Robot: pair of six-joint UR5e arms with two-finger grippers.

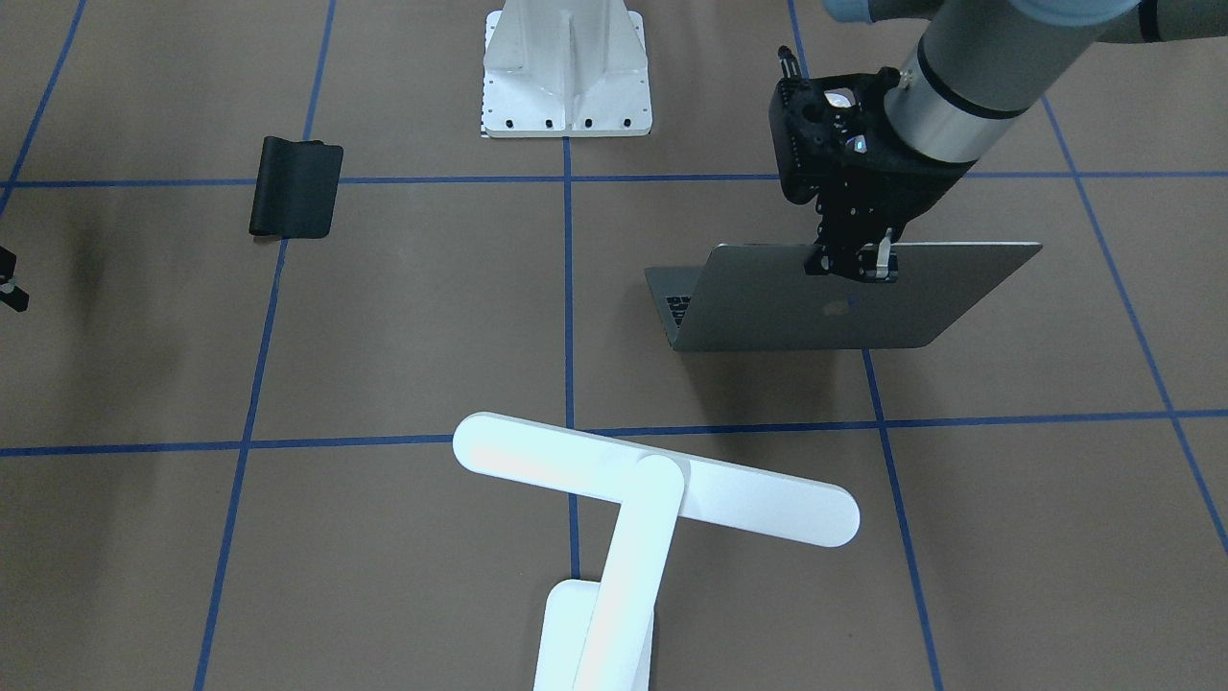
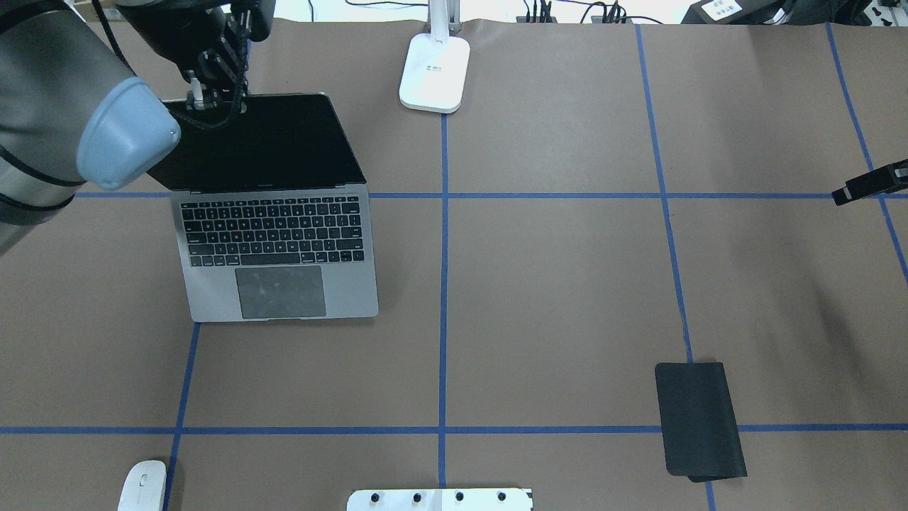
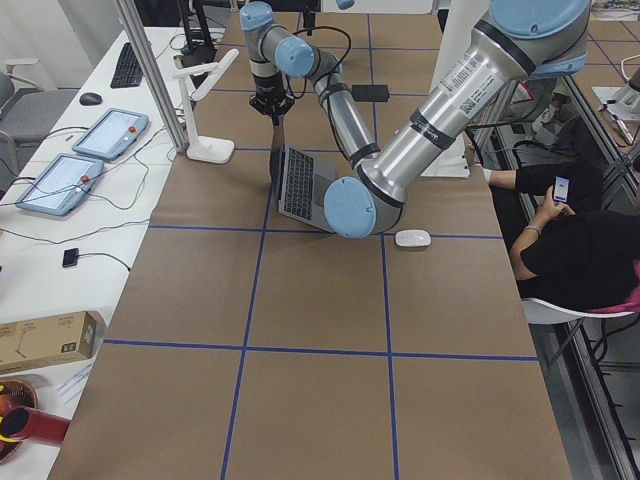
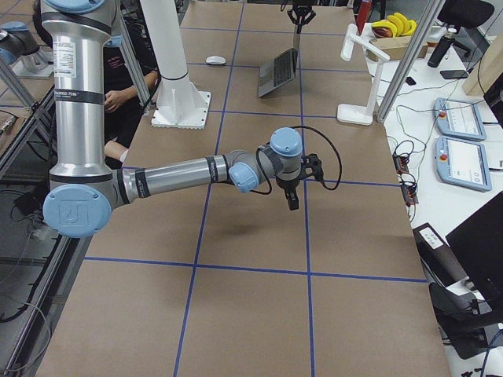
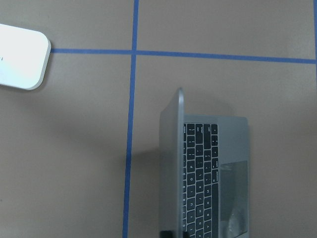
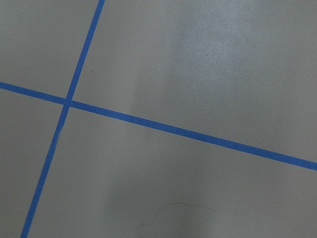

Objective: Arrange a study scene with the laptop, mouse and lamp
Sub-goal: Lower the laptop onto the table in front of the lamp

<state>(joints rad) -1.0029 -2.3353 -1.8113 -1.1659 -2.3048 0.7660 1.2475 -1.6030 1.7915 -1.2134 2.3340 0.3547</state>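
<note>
The space-grey laptop [image 2: 277,248] hangs open above the table's left half, its lid [image 1: 844,302] upright with the logo facing away from me. My left gripper [image 1: 854,267] is shut on the lid's top edge; it also shows in the overhead view [image 2: 209,105]. The left wrist view looks down along the lid edge and keys [image 5: 198,168]. The white mouse [image 2: 142,485] lies at the near left table edge. The white lamp [image 1: 652,480] stands at the far middle, with its base [image 2: 434,71] on the table. My right gripper [image 2: 869,186] hovers at the right edge, empty; its jaws stand wide open.
A flat black pad [image 2: 699,419] lies at the near right. A white ribbed pedestal [image 1: 566,72] stands at the near middle edge. The brown table [image 2: 553,284] carries blue tape grid lines. Cables and control tablets [image 4: 460,118] lie beyond the far edge.
</note>
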